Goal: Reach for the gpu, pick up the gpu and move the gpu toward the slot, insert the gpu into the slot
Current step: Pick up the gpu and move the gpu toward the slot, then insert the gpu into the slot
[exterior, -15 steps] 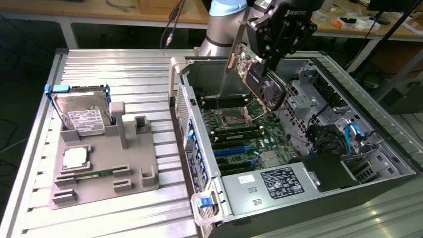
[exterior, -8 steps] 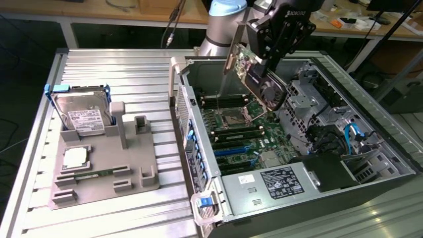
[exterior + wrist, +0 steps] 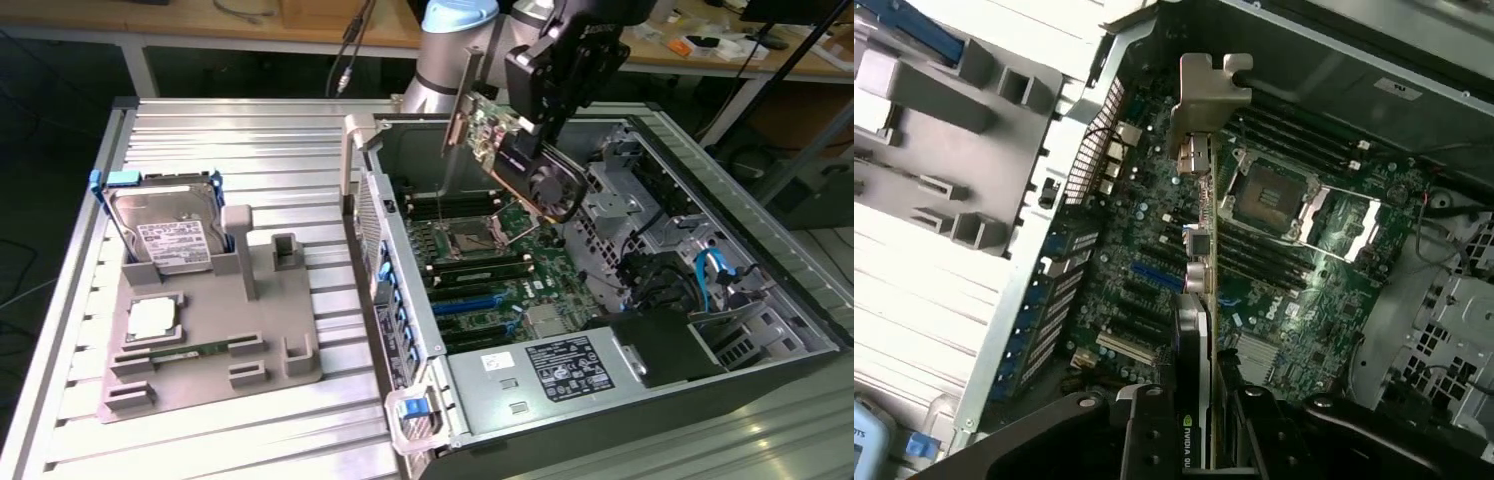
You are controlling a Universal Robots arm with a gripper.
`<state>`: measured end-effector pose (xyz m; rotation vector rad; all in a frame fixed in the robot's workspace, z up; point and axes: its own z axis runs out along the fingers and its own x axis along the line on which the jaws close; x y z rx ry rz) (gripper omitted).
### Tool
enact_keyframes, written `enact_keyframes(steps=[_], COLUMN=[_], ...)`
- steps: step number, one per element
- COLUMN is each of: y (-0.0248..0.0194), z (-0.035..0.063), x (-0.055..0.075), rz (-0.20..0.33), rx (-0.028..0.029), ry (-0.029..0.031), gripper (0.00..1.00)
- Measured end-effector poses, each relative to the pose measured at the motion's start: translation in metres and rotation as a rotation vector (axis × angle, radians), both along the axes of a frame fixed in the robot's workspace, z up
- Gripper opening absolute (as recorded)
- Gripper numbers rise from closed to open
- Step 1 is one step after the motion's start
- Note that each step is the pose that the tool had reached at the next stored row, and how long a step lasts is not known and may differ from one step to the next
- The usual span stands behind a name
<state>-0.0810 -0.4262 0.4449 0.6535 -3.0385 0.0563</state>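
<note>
- The claw (image 3: 1199, 440) pinches the gpu (image 3: 521, 160), its fingers pressed against the card's two faces near the fan; reaching and picking up look done.
- The gpu hangs tilted in the air above the open computer case (image 3: 378, 230), bracket end uppermost, clear of the motherboard (image 3: 534, 270).
- The slot (image 3: 1157, 277), a blue strip on the motherboard, lies below the card and apart from it, with nothing seated in it.
- By my judgement the carry is partway along; the insertion is not yet done.
- The hard drive (image 3: 167, 235) stands in a grey fixture (image 3: 254, 340) on the table (image 3: 200, 130), beside the case.
</note>
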Motion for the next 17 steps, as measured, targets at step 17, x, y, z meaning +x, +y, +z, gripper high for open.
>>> enact_keyframes(steps=[17], y=[0.0000], z=[-0.0043], x=[0.014], rz=[0.175], rx=[0.0099], ry=[0.0004], gripper=[0.27])
